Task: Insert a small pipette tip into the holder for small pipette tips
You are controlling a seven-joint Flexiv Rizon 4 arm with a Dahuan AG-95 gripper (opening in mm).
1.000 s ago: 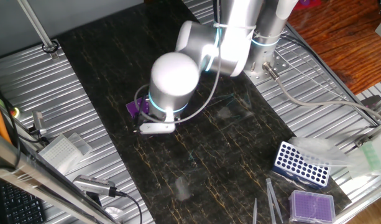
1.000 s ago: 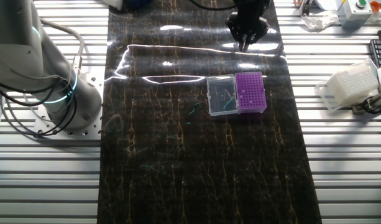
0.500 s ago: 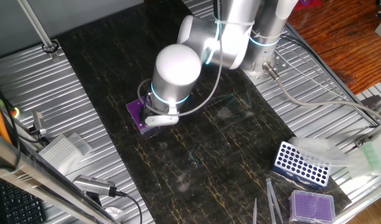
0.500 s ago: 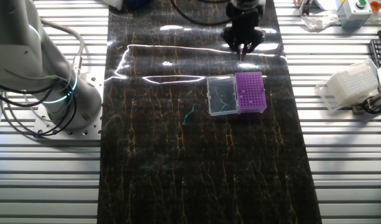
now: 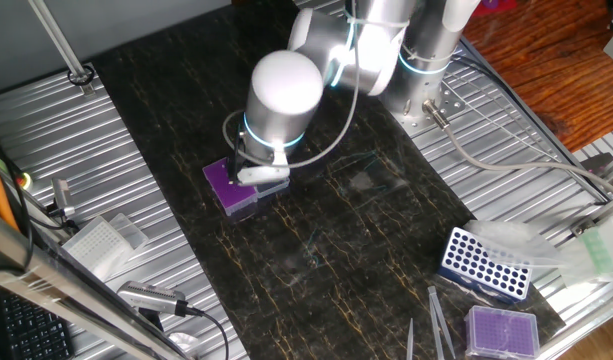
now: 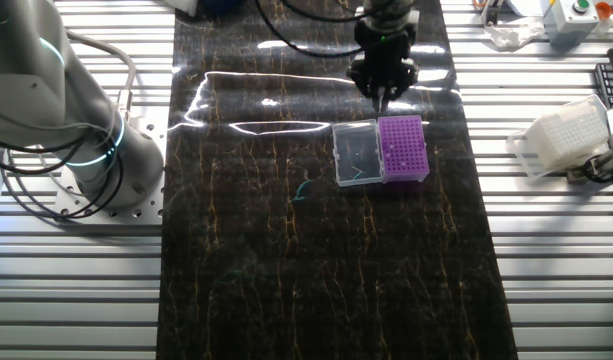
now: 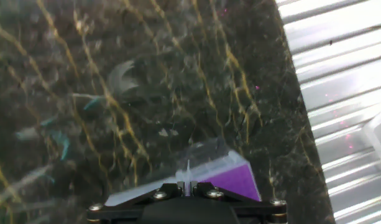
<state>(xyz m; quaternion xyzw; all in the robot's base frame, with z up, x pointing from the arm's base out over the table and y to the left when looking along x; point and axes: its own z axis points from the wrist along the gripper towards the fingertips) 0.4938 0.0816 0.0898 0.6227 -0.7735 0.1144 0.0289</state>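
Hand view has the hand pinched shut on the small pipette tip, hovering by the purple holder. Looks like transport; next comes lining up over a hole.

My arm is silver-grey w/ big round joints. One joint has a smooth white cap, like a ball. Thin rings glow light blue-green round the joints. A thin grey cable loops beside the white cap & a small white block sticks out under it. My base is a flat metal plate w/ bolts, dark wires curl round it. My gripper is black & chunky. Up close, its black front bar shows small round silver screws.
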